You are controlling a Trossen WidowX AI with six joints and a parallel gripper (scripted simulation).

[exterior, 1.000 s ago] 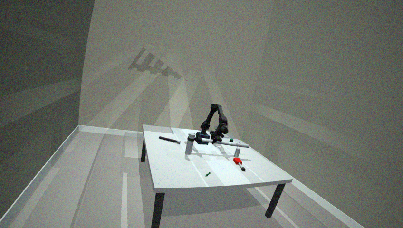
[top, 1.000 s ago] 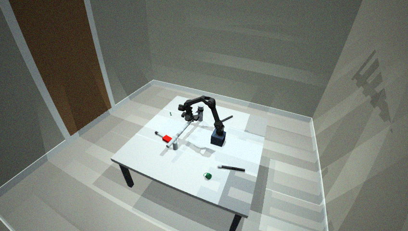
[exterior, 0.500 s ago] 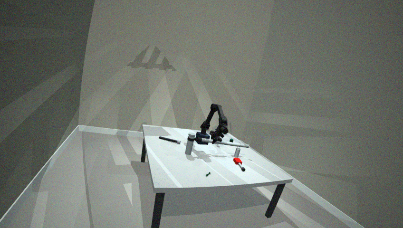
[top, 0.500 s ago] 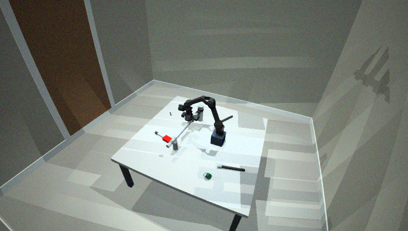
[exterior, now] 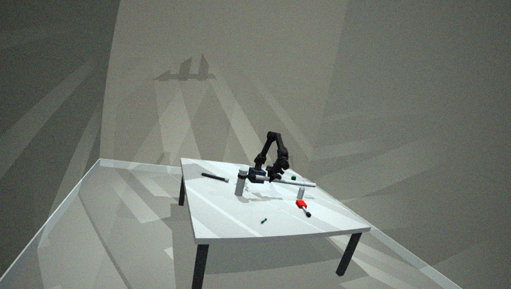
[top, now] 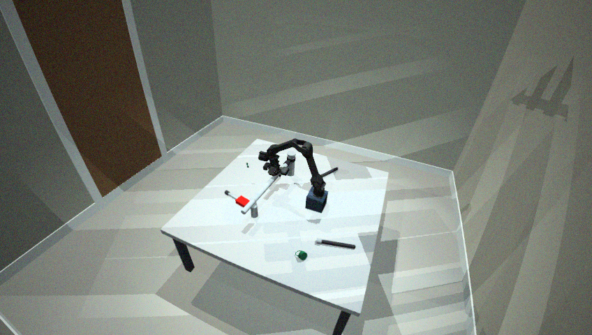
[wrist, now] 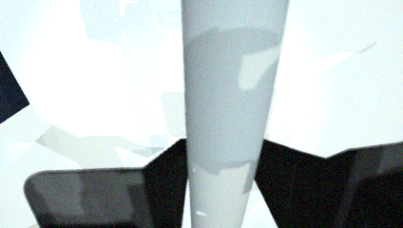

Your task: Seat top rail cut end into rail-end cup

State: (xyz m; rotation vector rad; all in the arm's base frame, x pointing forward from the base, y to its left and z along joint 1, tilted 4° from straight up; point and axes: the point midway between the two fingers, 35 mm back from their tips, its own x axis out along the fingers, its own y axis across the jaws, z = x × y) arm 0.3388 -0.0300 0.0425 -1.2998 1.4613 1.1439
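Gripping the rail [top: 261, 192] [exterior: 295, 182] [wrist: 233, 95] along its length, with the hand [top: 278, 173] [exterior: 275, 177] [wrist: 215, 142] closed round it. Carried above the worktop [top: 232, 232] [exterior: 215, 229], from over the small post [top: 254, 211] [exterior: 300, 193] to the end cup [top: 287, 163] [exterior: 252, 177] beside the big post [top: 291, 174] [exterior: 240, 187]. Lined up by the look of it, cut end at the cup's mouth or inside; cannot tell how deep. Already high, near the post cap [top: 291, 154] [exterior: 243, 171]: the band [exterior: 242, 176]. Probably left: 1, confirm or finish seating; 2, open up; 3, back off without touching.
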